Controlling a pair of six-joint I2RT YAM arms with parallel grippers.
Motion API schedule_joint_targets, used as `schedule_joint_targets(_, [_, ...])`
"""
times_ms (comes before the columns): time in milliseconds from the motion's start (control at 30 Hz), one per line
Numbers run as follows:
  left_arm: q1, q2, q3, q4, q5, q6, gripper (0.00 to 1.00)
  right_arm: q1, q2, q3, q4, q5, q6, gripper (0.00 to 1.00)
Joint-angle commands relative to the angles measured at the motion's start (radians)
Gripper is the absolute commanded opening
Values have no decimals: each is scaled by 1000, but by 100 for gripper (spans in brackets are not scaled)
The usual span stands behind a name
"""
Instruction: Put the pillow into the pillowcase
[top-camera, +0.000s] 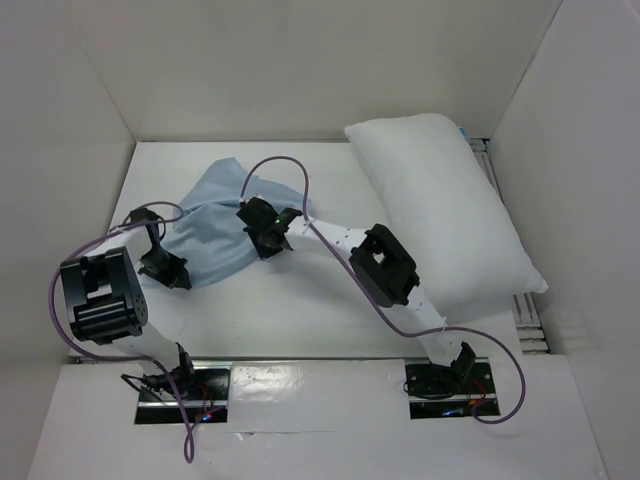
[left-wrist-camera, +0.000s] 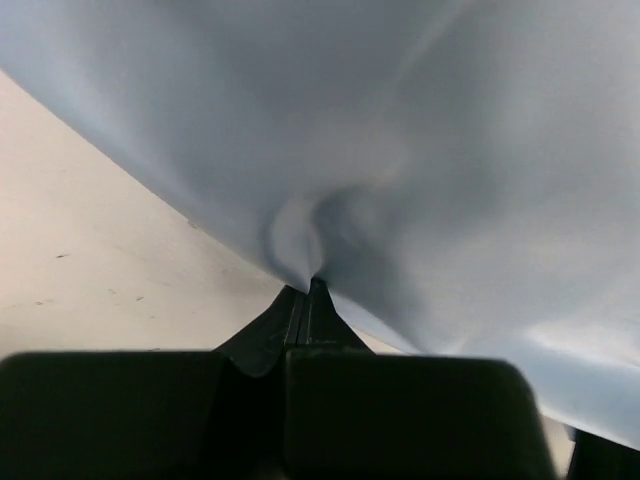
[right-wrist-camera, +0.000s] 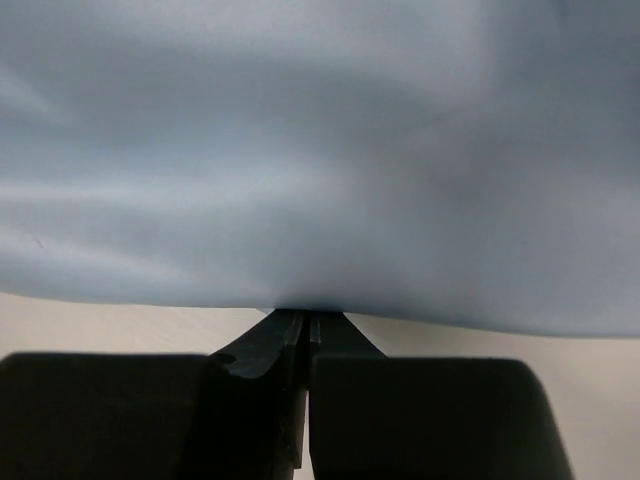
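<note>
The light blue pillowcase (top-camera: 215, 228) lies bunched on the left middle of the table. My left gripper (top-camera: 175, 270) is shut on its lower left edge; in the left wrist view the cloth (left-wrist-camera: 400, 150) puckers at the closed gripper (left-wrist-camera: 308, 287). My right gripper (top-camera: 262, 240) is shut on its right edge; in the right wrist view the cloth (right-wrist-camera: 320, 150) fills the frame above the closed gripper (right-wrist-camera: 305, 315). The white pillow (top-camera: 445, 205) lies diagonally on the right side of the table, apart from both grippers.
White walls (top-camera: 300, 60) enclose the table on three sides. A slatted rack (top-camera: 530, 325) shows at the right edge under the pillow's near corner. Purple cables (top-camera: 280, 165) loop over the arms.
</note>
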Motion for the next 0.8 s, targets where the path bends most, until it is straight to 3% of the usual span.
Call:
schedule_joint_targets(0, [2, -10, 64, 28, -10, -4, 0, 8, -45, -5, -31, 105, 20, 0])
schedule_joint_targets(333, [11, -211, 487, -69, 40, 75, 0, -108, -425, -180, -13, 276, -41, 0])
schedule_joint_targets(400, [20, -222, 610, -101, 54, 75, 0, -131, -492, -180, -22, 308, -63, 0])
schedule_joint_targets(600, [30, -316, 783, -72, 145, 31, 0, -170, -626, -100, -54, 444, -141, 0])
schedule_joint_targets(767, [30, -385, 923, -28, 229, 31, 0, -170, -795, -62, 27, 497, -199, 0])
